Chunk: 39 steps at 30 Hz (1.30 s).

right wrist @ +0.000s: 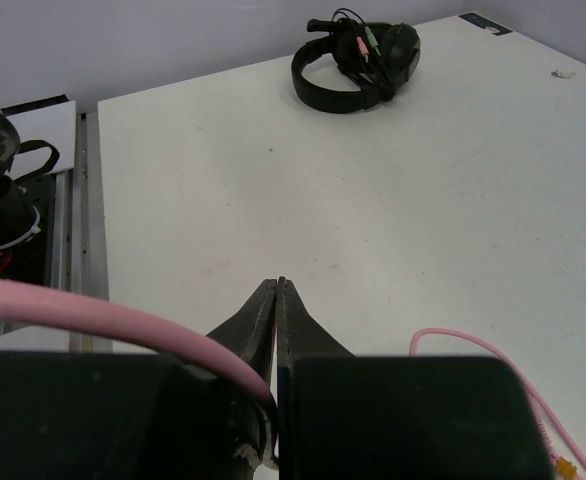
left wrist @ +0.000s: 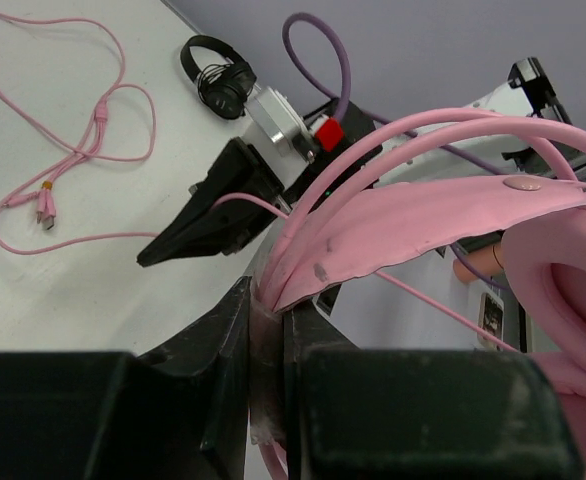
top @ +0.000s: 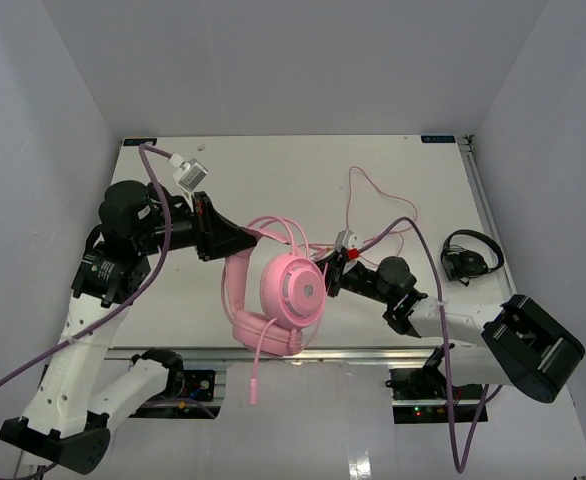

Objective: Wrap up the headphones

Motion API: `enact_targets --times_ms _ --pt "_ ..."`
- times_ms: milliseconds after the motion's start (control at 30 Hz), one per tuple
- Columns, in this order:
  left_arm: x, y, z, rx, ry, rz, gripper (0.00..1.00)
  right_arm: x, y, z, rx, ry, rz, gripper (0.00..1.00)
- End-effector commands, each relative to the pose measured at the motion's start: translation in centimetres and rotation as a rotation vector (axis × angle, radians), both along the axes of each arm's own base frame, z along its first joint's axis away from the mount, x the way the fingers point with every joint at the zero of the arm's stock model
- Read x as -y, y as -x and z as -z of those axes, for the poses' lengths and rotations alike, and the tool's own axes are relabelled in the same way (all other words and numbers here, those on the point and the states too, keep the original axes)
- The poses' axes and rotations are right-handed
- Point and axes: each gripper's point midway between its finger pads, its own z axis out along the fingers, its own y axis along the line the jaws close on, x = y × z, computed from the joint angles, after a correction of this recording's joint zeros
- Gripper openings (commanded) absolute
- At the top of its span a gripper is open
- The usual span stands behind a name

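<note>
The pink headphones [top: 291,290] hang above the table's front middle. My left gripper [top: 251,238] is shut on their headband [left wrist: 423,220]; the jaws [left wrist: 266,300] pinch the band's bundled end. My right gripper [top: 325,282] sits just right of the ear cup and is shut on the thin pink cable [right wrist: 103,315], which enters between the jaws near their base while the tips [right wrist: 278,285] are together. The rest of the cable [top: 409,210] lies in loops on the table behind. A pink strand [top: 256,370] hangs from the cups past the front edge.
A black headset [top: 470,258] lies at the table's right edge; it also shows in the left wrist view [left wrist: 216,80]. Purple robot cables [top: 428,250] arc over both arms. A metal rail [top: 353,352] runs along the front edge.
</note>
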Motion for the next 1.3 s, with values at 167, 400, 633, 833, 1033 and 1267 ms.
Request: enact_targets --times_ms 167,400,633,833,1033,1267 --pt "0.6 1.8 2.7 -0.041 0.03 0.096 0.0 -1.0 -5.8 -3.0 -0.014 0.057 0.09 0.08" --pt "2.0 0.5 4.3 -0.054 0.005 0.112 0.0 -2.4 -9.7 -4.2 -0.029 0.126 0.111 0.08" --pt "6.7 -2.6 9.9 -0.083 -0.177 0.1 0.0 -1.0 -13.8 -6.2 0.008 0.235 0.237 0.08" --pt "6.0 -6.4 14.8 -0.115 -0.402 -0.083 0.0 2.5 -14.4 -7.2 -0.027 0.357 0.328 0.08" --pt "2.7 -10.0 16.5 -0.098 -0.598 -0.328 0.0 4.0 -12.5 -7.1 -0.11 0.468 0.304 0.08" --pt "-1.3 -13.0 17.3 -0.048 -0.86 -0.624 0.0 3.7 -9.3 -6.7 -0.207 0.475 0.186 0.08"
